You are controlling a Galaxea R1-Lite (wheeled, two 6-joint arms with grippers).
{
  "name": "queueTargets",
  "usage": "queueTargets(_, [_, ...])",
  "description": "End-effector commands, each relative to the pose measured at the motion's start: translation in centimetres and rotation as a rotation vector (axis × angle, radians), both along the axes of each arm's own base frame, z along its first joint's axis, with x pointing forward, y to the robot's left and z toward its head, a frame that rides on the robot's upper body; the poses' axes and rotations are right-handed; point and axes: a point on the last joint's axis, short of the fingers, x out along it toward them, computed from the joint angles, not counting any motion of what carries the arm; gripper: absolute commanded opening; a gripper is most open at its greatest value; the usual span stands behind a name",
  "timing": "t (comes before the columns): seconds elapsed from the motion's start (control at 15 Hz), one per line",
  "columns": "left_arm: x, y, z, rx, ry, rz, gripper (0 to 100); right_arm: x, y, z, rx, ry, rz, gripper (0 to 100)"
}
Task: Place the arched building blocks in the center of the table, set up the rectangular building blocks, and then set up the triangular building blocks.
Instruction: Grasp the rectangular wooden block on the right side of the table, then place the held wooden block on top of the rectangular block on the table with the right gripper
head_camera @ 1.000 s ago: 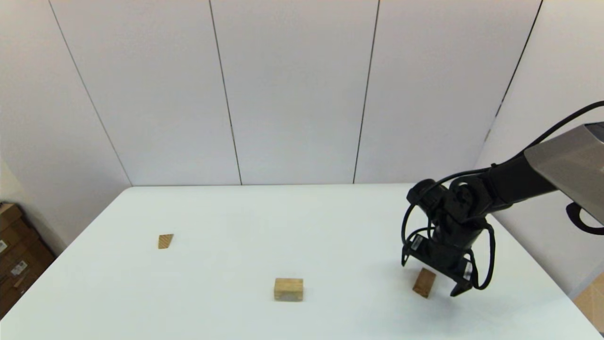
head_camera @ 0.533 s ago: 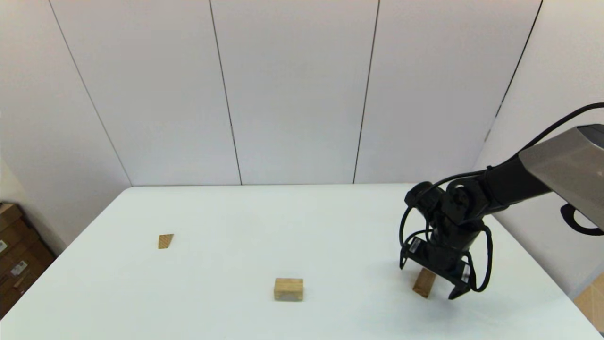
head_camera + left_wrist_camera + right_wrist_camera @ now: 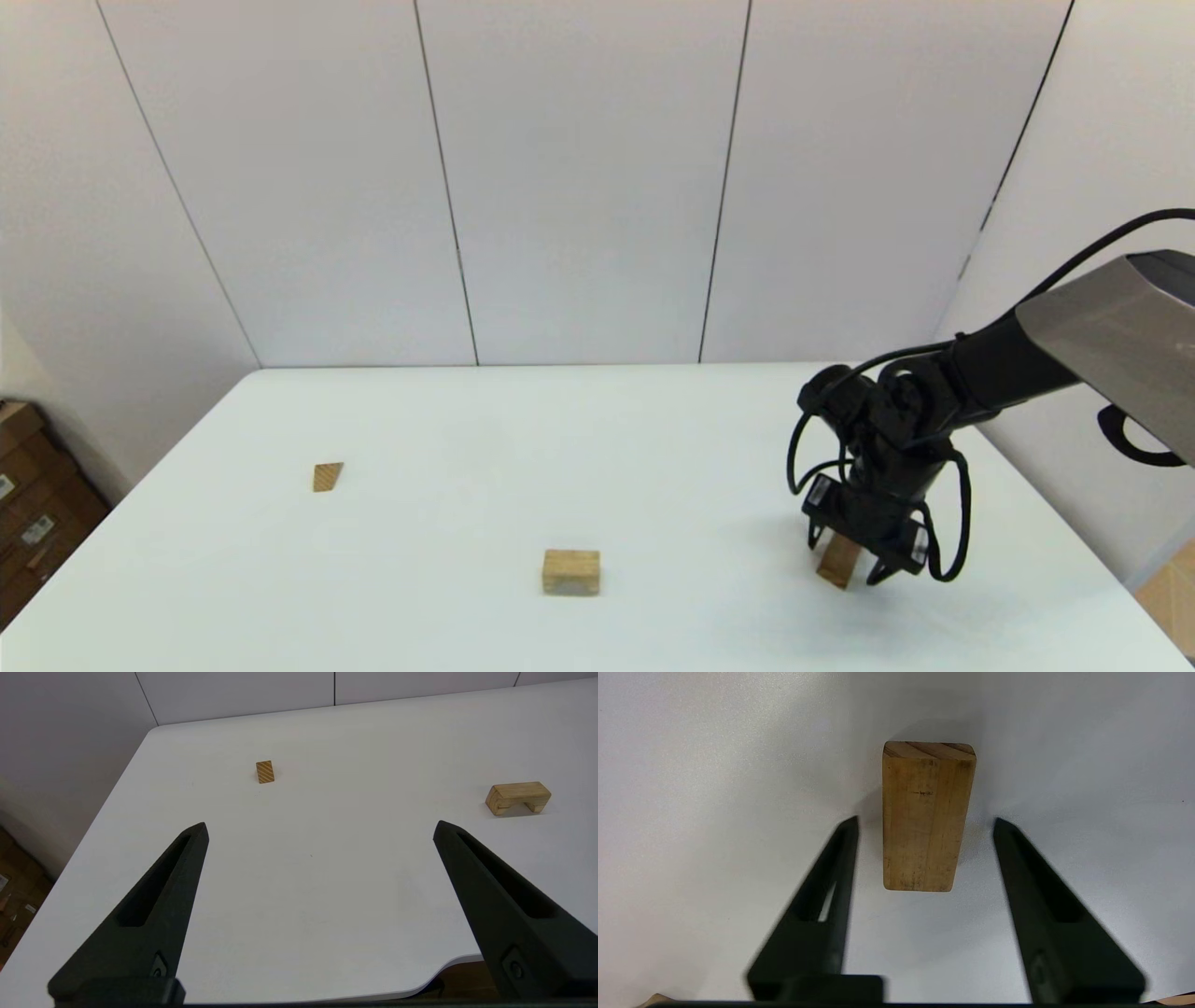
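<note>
The rectangular block (image 3: 838, 560) (image 3: 927, 816), a tan solid slab, lies flat at the table's right side. My right gripper (image 3: 845, 562) (image 3: 927, 821) is low over it, open, with one finger on each long side and a small gap to the wood on both sides. The arched block (image 3: 570, 571) (image 3: 517, 797) stands on its two feet near the front middle of the white table (image 3: 560, 439). The triangular block (image 3: 327, 477) (image 3: 265, 772), small with striped grain, sits far left. My left gripper (image 3: 321, 825) hangs open over the table's front left, holding nothing; the head view does not show it.
Cardboard boxes (image 3: 28, 504) stand on the floor beyond the table's left edge. The table's right edge runs close behind my right arm (image 3: 1027, 364). White wall panels close off the far side.
My right gripper has come down over the rectangular block and its fingers have narrowed around it. The blocks have not moved.
</note>
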Motion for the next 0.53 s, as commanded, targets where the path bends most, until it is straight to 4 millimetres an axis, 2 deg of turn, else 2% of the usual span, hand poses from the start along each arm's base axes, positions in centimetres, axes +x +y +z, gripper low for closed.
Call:
queueTargets(0.07, [0.00, 0.00, -0.01, -0.001, 0.000, 0.001, 100, -0.05, 0.02, 0.09, 0.002, 0.001, -0.003, 0])
queueTargets(0.4, [0.00, 0.00, -0.01, -0.001, 0.000, 0.001, 100, -0.14, 0.13, 0.17, 0.010, 0.003, 0.001, 0])
queueTargets(0.53, [0.00, 0.00, -0.02, 0.001, 0.002, 0.001, 100, -0.20, 0.11, 0.95, 0.013, -0.020, 0.003, 0])
